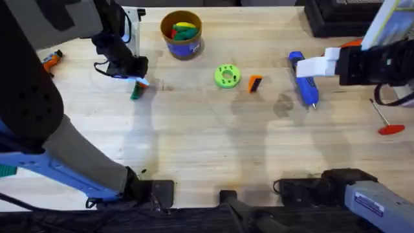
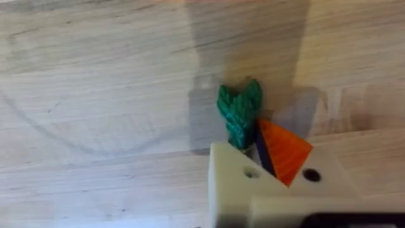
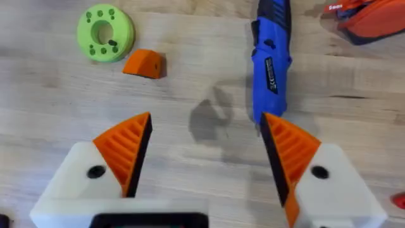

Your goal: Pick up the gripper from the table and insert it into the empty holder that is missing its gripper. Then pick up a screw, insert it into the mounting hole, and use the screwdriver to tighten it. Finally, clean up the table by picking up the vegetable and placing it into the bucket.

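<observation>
My left gripper (image 1: 138,82) is down at the table's back left, shut on the dark green vegetable (image 2: 240,111), whose leafy end sticks out past the fingers. One left finger is the bare white holder (image 2: 229,170); the other carries an orange ribbed pad (image 2: 283,151). The vegetable (image 1: 136,92) touches the wood. The orange gripper (image 1: 255,83) lies mid-table beside a lime-green disc (image 1: 227,76). My right gripper (image 3: 205,130) stands open over the table, nothing in it, with the blue screwdriver (image 3: 271,60) just beyond one pad. The brown bucket (image 1: 182,33) stands at the back.
The bucket holds yellow, red and light green toy pieces. A thin rod with a red handle (image 1: 387,120) lies at the far right. A small orange tool (image 1: 52,59) sits at the left edge, and black equipment fills the back right corner.
</observation>
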Controlling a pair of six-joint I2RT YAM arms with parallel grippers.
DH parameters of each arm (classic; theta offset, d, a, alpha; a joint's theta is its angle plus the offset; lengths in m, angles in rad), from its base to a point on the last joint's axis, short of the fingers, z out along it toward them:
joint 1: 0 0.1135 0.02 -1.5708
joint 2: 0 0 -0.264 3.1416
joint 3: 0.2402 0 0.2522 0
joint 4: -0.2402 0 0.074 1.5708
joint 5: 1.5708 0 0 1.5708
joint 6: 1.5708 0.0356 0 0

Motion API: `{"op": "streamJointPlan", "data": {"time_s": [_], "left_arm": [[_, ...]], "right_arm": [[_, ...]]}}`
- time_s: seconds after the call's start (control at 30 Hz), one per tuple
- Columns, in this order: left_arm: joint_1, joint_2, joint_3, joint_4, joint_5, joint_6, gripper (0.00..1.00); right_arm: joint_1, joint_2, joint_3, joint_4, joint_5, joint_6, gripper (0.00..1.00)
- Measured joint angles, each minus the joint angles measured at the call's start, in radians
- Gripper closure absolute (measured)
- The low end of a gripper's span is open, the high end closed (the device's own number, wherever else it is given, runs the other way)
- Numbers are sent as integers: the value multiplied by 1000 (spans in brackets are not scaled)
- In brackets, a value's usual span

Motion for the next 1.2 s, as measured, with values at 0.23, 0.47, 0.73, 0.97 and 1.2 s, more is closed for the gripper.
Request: {"op": "streamJointPlan", "data": {"time_s": [0.23, 0.47, 0.73, 0.97, 1.2], "left_arm": [[0, 0, 24, -39, 22, 0, 997], [0, -179, 80, -112, 26, 0, 997], [0, -408, 91, -145, 30, 0, 997], [0, -448, 91, -159, 34, 0, 997], [0, -448, 91, -159, 41, 2, 842]], "right_arm": [[0, 0, 0, 0, 0, 0, 10], [0, 0, 0, 0, 0, 0, 10], [0, 0, 0, 0, 0, 0, 10], [0, 0, 0, 0, 0, 0, 10], [0, 0, 0, 0, 0, 0, 10]]}}
